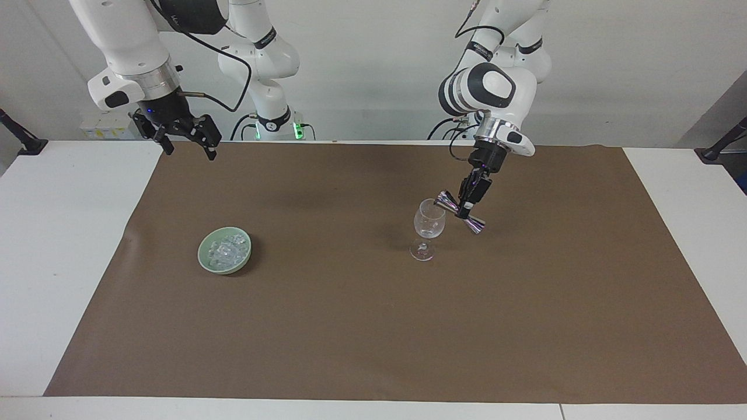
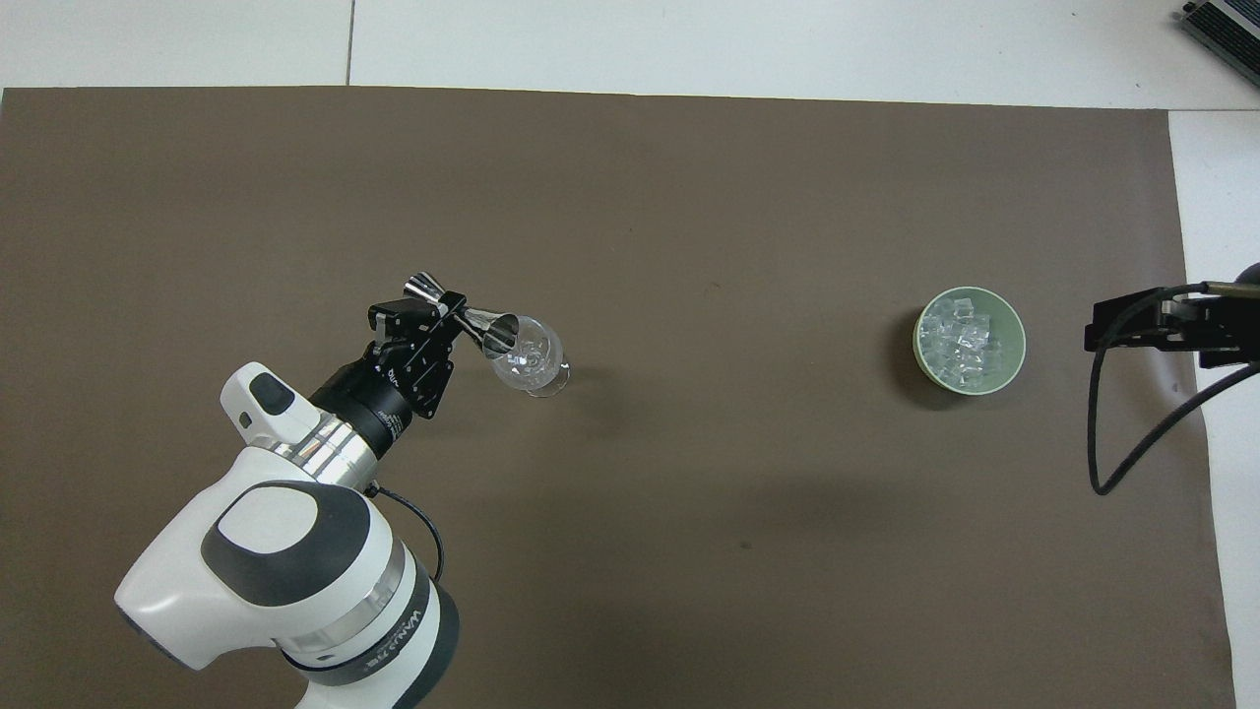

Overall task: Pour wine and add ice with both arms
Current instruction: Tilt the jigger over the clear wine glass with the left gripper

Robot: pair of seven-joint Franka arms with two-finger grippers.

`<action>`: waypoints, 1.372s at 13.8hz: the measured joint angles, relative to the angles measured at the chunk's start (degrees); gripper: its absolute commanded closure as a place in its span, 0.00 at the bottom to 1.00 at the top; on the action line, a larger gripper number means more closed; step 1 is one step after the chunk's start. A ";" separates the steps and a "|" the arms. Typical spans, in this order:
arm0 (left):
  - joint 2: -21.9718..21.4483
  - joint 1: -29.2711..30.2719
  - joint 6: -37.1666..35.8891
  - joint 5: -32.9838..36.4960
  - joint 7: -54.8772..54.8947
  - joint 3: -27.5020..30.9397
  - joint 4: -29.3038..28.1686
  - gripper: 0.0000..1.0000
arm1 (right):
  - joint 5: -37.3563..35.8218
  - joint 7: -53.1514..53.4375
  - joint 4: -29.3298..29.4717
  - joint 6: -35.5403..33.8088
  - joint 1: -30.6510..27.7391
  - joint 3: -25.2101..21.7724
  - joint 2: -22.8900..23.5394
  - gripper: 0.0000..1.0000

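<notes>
Pouring step: left gripper (image 1: 465,210), jaws clamped on jigger (image 1: 459,212), tips it over glass (image 1: 428,228); right gripper (image 1: 185,140), jaws apart, waits, ice (image 1: 225,251) likely next.

Ice (image 1: 225,249) in bowl (image 1: 205,257), well apart from glass (image 1: 428,224).

White table (image 1: 58,245) w/ brown mat (image 1: 373,326), white wall (image 1: 373,70).

Brown mat (image 1: 373,326) lies bare between the wine glass (image 1: 429,228) and the green bowl (image 1: 224,250), which stand well apart. The left hand (image 1: 465,211), clamped on a tilted jigger (image 1: 460,212), crowds the glass rim. The right hand (image 1: 185,142) hangs spread over the mat's side edge.
</notes>
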 measured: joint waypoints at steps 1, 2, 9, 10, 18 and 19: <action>0.10 -0.01 0.60 0.54 0.02 -0.06 0.11 1.00 | 0.00 0.00 0.00 0.00 0.00 0.00 0.00 0.00; 0.22 -0.02 1.03 1.00 0.04 -0.07 0.26 1.00 | 0.00 0.00 0.00 0.00 0.00 0.00 0.00 0.00; 1.07 -0.77 3.32 4.43 0.21 -0.18 1.55 1.00 | 0.00 0.00 0.00 0.00 0.00 0.00 0.00 0.00; 1.21 -0.77 3.64 4.71 0.58 -0.18 1.73 1.00 | 0.00 0.00 0.00 0.00 0.00 0.00 0.00 0.00; 2.07 -1.99 6.14 5.84 3.34 -0.23 2.64 1.00 | 0.00 0.00 0.00 0.00 0.00 0.00 0.00 0.00; 2.18 -2.16 6.38 5.92 3.88 -0.24 2.77 1.00 | 0.00 0.00 0.00 0.00 0.00 0.00 0.00 0.00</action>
